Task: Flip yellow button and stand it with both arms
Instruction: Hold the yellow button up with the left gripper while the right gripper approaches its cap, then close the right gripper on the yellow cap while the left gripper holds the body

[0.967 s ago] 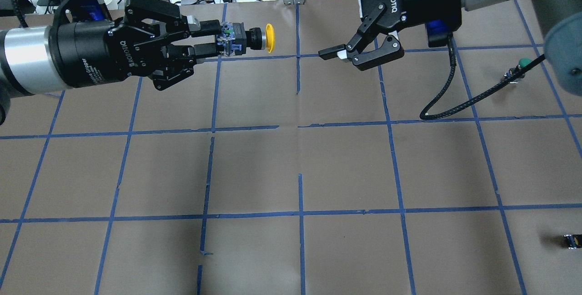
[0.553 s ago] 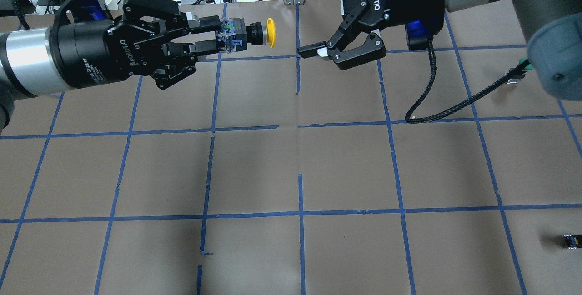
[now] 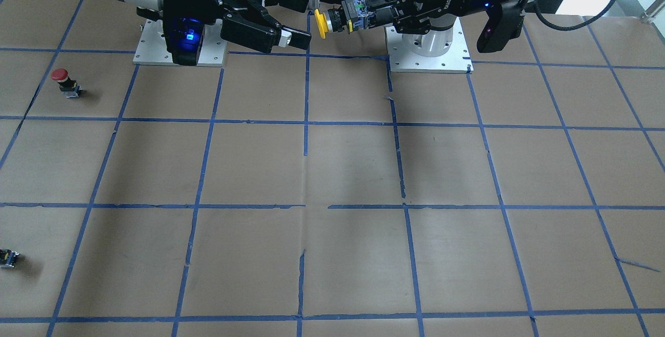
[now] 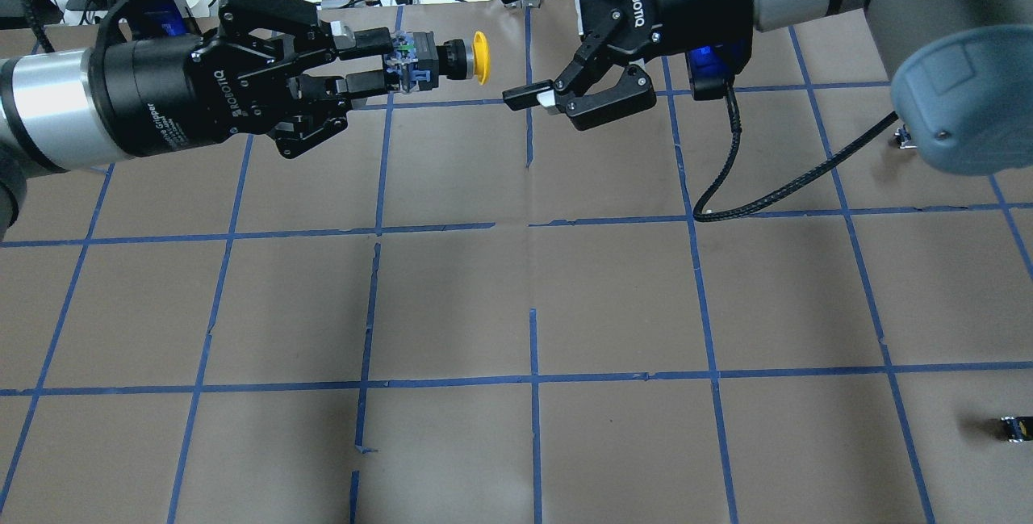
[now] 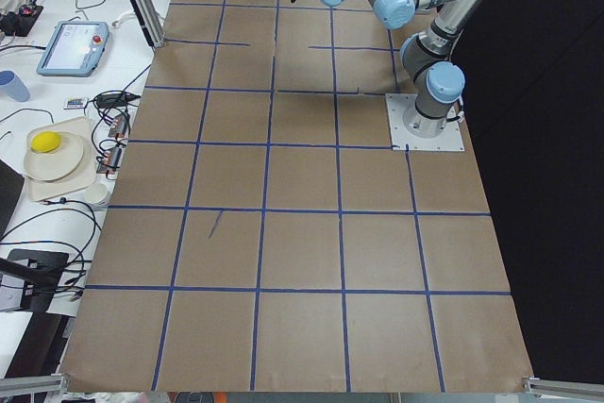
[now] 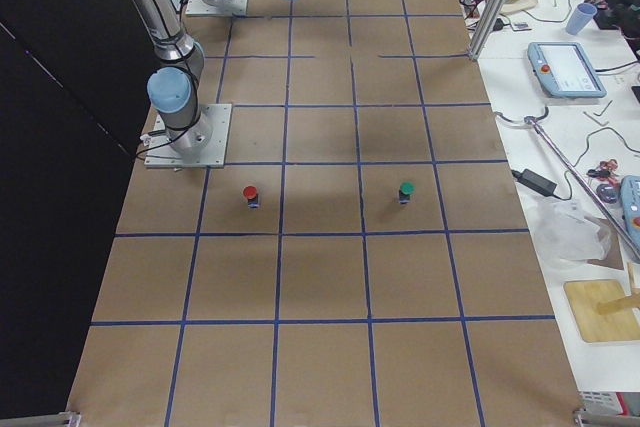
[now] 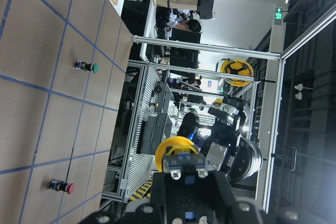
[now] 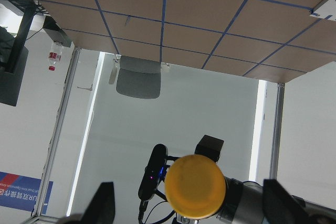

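Observation:
My left gripper (image 4: pixel 397 65) is shut on the black-grey body of the yellow button (image 4: pixel 479 57) and holds it level in the air over the table's far side, cap pointing toward the right arm. In the front view the button (image 3: pixel 321 23) sticks out of that gripper (image 3: pixel 362 11). My right gripper (image 4: pixel 516 39) is open, its fingertips a short way from the cap, one to each side of its line. It also shows in the front view (image 3: pixel 301 20). In the right wrist view the cap (image 8: pixel 195 185) sits between the open fingers (image 8: pixel 103 203).
A red button (image 3: pixel 61 77) stands on the brown paper on the robot's right side. A green button (image 6: pixel 406 190) stands near the red one (image 6: pixel 250 193). A black cable (image 4: pixel 767 193) hangs from the right wrist.
My right gripper has moved left toward the yellow cap, still open. My left gripper has held the button nearly still.

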Controlling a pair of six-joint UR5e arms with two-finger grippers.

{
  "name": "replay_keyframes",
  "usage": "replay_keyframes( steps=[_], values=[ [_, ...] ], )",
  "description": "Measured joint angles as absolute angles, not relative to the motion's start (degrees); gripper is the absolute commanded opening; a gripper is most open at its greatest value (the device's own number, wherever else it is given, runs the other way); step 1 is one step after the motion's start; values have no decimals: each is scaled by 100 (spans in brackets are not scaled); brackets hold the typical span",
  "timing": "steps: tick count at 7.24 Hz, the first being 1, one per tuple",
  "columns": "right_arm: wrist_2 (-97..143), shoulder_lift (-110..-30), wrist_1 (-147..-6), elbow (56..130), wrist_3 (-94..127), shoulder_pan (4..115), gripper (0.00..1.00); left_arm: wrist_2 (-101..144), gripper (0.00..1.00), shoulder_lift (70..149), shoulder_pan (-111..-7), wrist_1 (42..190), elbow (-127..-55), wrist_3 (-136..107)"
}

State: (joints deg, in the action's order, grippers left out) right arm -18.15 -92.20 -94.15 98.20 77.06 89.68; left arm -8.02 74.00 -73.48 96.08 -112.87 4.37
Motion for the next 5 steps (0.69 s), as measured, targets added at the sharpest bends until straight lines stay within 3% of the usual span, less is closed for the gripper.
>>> replay_keyframes(
  steps=[2,5],
  values=[
    [-1750,-9170,-9430,9820,7715,9079,99,-807,29,7432,-7348,9604,-11292,443],
    [-1602,-9052,-9423,9826,7718,9153,80,-809,29,7448,-7348,9595,-11294,456]
  ],
)
